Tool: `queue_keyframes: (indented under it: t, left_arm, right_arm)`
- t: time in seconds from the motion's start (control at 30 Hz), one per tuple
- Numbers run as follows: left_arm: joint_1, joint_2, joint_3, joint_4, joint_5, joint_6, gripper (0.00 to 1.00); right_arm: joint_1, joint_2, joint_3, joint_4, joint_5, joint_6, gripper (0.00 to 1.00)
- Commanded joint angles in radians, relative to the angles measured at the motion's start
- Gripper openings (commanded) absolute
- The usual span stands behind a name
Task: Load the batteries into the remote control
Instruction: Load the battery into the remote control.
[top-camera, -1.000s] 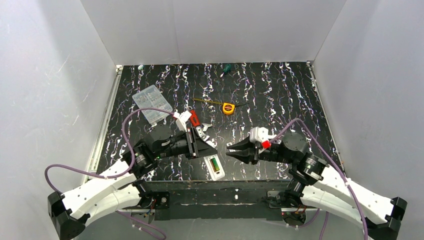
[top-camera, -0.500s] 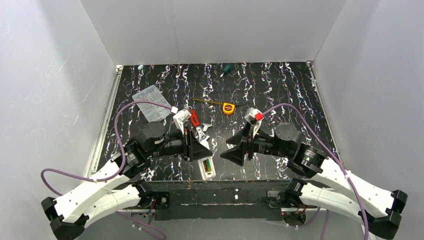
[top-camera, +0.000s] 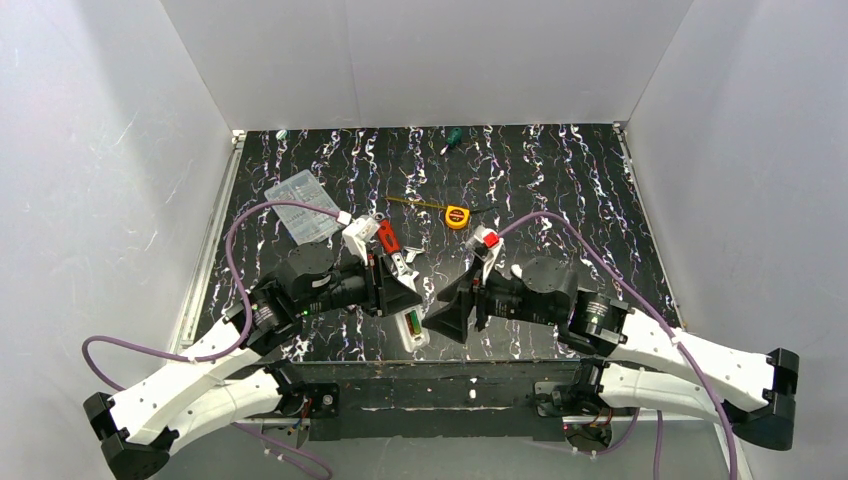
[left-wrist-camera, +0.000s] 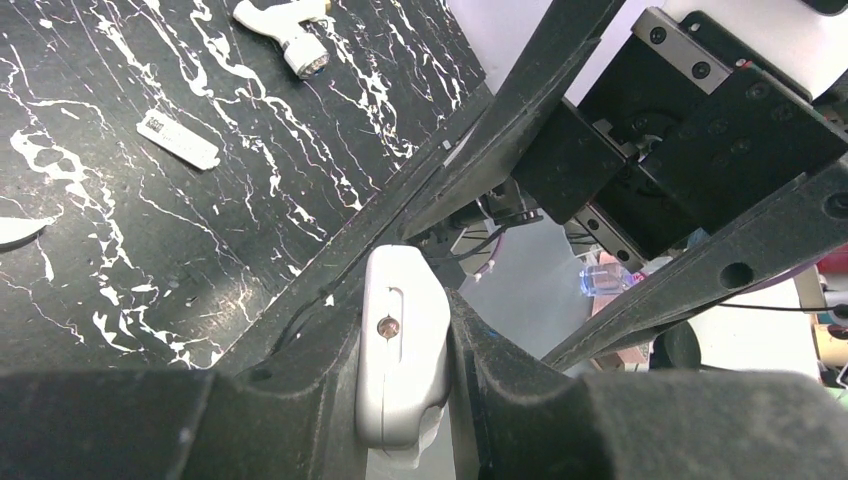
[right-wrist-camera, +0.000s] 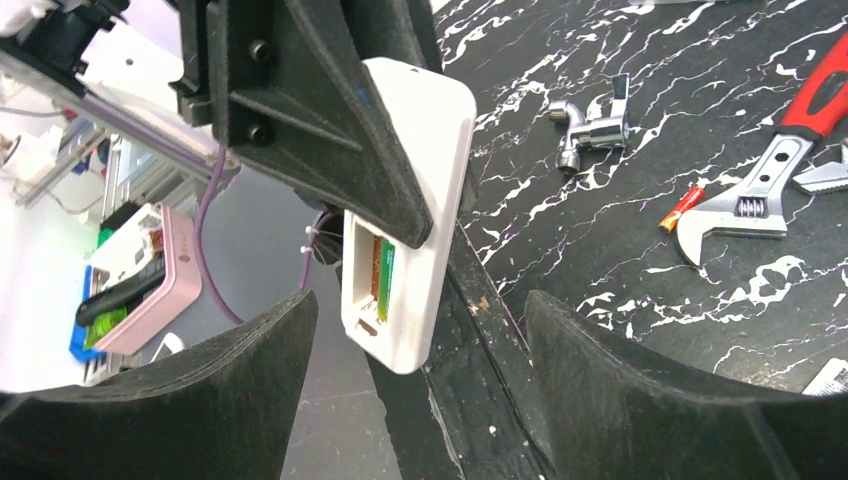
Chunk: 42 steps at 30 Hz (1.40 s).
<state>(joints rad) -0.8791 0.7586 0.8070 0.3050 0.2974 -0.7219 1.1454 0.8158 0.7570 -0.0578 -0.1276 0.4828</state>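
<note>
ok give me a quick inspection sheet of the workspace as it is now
surface: black marbled table, nothing seen amiss
job's things: remote in left gripper, bay open; battery in bay; loose battery beside wrench
clutter: wrench, metal tap, clear box, tape measure, screwdriver
grippers: left gripper shut on remote; right gripper open, fingers either side of remote, gaps showing
cables: purple cables arch over both arms
surroundings: white walls on three sides

I note a red-handled wrench (top-camera: 390, 240) just beyond the left pincer (top-camera: 412, 305), tape measure (top-camera: 456, 216) farther right, clear box (top-camera: 303, 207) farther left.
</note>
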Motion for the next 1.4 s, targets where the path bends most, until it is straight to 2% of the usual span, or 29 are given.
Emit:
queue_keyframes:
  t: [0.0, 0.13, 0.23, 0.47, 0.57, 0.83, 1.13, 1.37]
  left_arm:
    - [-0.002, -0.018, 0.033, 0.035, -0.015, -0.011, 0.0]
    - [-0.001, -0.021, 0.039, 0.03, -0.012, -0.013, 0.0]
    - [-0.001, -0.027, 0.041, 0.026, -0.015, -0.013, 0.0]
    - [-0.001, -0.03, 0.042, 0.02, -0.043, -0.014, 0.0]
    - [-0.001, -0.04, 0.034, 0.025, -0.065, -0.018, 0.0]
    - [-0.001, -0.045, 0.033, 0.026, -0.078, -0.021, 0.0]
    - [-0.001, -0.044, 0.025, 0.037, -0.078, -0.028, 0.0]
    - [-0.001, -0.05, 0.021, 0.037, -0.08, -0.031, 0.0]
  right_arm:
    - [0.036, 0.022, 0.015, 0.087, 0.147, 0.044, 0.85]
    - [0.048, 0.043, 0.015, 0.09, 0.199, 0.052, 0.86]
    - [0.05, 0.07, 0.013, 0.117, 0.167, 0.057, 0.86]
    - [0.055, 0.103, 0.019, 0.128, 0.087, 0.053, 0.7]
    - [0.056, 0.113, 0.018, 0.133, 0.078, 0.052, 0.66]
    - [0.058, 0.121, 0.014, 0.143, 0.079, 0.055, 0.61]
    - [0.059, 0.137, 0.018, 0.157, 0.08, 0.056, 0.63]
    - [0.063, 0.15, 0.021, 0.155, 0.083, 0.057, 0.52]
